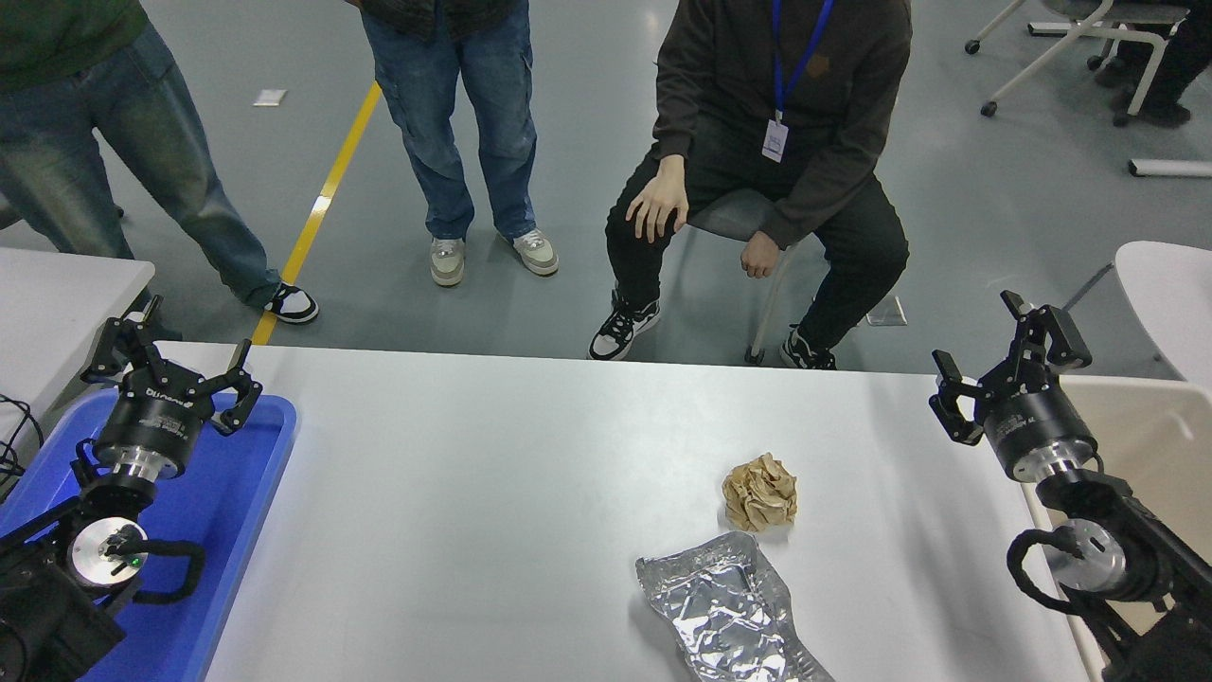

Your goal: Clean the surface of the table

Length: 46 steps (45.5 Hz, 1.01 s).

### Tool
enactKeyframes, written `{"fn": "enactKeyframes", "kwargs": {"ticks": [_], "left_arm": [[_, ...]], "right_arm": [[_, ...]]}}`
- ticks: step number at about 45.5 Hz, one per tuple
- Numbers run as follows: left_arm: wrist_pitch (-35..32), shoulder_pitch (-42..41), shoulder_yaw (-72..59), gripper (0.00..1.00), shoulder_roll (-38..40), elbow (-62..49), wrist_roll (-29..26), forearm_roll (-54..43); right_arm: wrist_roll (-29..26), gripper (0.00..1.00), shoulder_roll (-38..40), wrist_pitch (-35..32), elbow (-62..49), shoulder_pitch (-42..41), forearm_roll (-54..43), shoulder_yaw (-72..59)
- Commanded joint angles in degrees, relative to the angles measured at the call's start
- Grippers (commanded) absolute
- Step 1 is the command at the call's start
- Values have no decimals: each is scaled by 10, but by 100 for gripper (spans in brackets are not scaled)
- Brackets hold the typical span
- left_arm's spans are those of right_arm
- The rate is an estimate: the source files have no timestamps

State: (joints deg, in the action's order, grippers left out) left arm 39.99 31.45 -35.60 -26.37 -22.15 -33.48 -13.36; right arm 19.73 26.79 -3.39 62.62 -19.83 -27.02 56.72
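At the lower left, the left black gripper (169, 363) sits with fingers spread, empty, over a glossy blue plastic tray (248, 511). The smooth matte white tabletop (492, 493) stretches rightward, wide and flat. On it lie a crumpled brown paper ball (760, 491) and, just nearer, a wrinkled silver foil sheet (724, 608). The right black gripper (1004, 365) hangs over the tabletop's right edge, fingers apart, empty, well apart from both scraps.
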Motion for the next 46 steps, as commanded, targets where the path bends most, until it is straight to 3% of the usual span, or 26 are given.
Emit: {"fn": "enactKeyframes", "kwargs": {"ticks": [1, 31, 46], "left_arm": [[0, 0, 0, 100, 0, 0, 0, 0], [0, 0, 0, 100, 0, 0, 0, 0], [0, 0, 0, 100, 0, 0, 0, 0]], "right_arm": [[-7, 99, 67, -1, 69, -35, -92, -143], [-24, 99, 107, 59, 100, -278, -457, -593], [-14, 99, 71, 59, 96, -349, -500, -706]]}}
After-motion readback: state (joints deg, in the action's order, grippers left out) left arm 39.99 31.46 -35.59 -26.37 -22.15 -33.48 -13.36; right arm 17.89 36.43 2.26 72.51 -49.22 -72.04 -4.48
